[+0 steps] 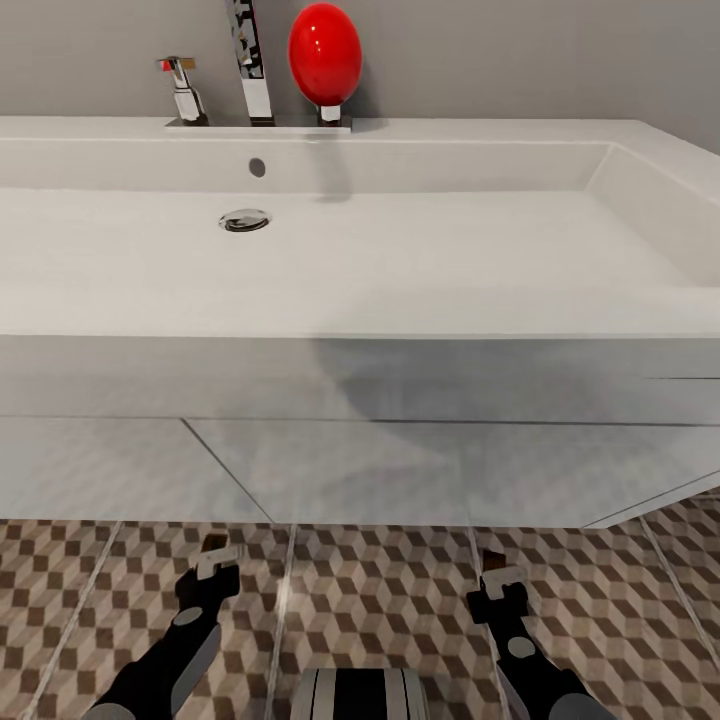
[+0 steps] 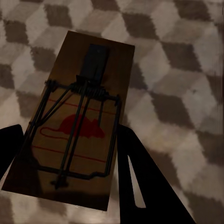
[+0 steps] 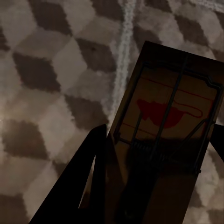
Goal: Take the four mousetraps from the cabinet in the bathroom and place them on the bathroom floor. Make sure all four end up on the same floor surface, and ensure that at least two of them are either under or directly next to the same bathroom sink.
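Cube-patterned bathroom floor [image 1: 380, 600] under each wrist view's tool-held mousetrap [image 2: 77, 126], sink [image 1: 400, 250] ahead.

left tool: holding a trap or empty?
Holding one. In the left wrist view a mousetrap sits between the left tool's dark fingers, wire side toward the camera, above the patterned bathroom floor.
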Controlling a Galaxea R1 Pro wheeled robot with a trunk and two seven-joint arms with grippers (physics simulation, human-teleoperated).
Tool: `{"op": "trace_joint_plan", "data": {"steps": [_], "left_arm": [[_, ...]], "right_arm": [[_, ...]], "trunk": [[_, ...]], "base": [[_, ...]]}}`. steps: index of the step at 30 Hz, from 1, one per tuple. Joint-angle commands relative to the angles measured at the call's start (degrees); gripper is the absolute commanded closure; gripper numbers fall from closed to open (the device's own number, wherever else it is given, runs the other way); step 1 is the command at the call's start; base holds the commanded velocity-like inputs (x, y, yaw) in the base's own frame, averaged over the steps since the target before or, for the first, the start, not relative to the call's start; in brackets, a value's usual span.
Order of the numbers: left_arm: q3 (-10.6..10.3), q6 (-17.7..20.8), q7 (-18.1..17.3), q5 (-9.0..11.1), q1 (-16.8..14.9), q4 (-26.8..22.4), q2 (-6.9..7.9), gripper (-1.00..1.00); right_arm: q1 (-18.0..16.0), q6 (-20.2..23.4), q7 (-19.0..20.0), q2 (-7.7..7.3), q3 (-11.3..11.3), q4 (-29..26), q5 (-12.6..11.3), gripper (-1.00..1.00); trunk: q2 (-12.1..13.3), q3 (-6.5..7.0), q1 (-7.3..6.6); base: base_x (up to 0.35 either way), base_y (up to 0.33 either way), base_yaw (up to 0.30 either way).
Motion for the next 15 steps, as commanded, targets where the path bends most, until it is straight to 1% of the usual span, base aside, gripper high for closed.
{"op": "trace_joint_plan", "data": {"steps": [1, 5, 15], "left_arm": [[-0.5, -0.4, 0.4, 0.0, 0.0, 0.0, 0.03, 1.00], [-0.5, -0.6, 0.4, -0.8, 0.0, 0.0, -0.14, 1.00], [-0.5, -0.6, 0.4, -1.1, 0.0, 0.1, -0.37, 1.00]], "right_arm": [[0.0, -0.2, 0.0, 0.04, -0.4, 0.1, 0.5, 1.00], [0.0, -0.2, 0.0, 0.04, -0.4, 0.1, 0.6, 1.00], [0.0, -0.2, 0.0, 0.04, -0.4, 0.0, 0.6, 1.00]], "trunk": [[0.0, -0.03, -0.01], [0.0, -0.03, -0.01], [-0.1, -2.25, 0.25]], "base": [[0.000, 0.000, 0.000], [0.000, 0.000, 0.000], [0.000, 0.000, 0.000]]}}
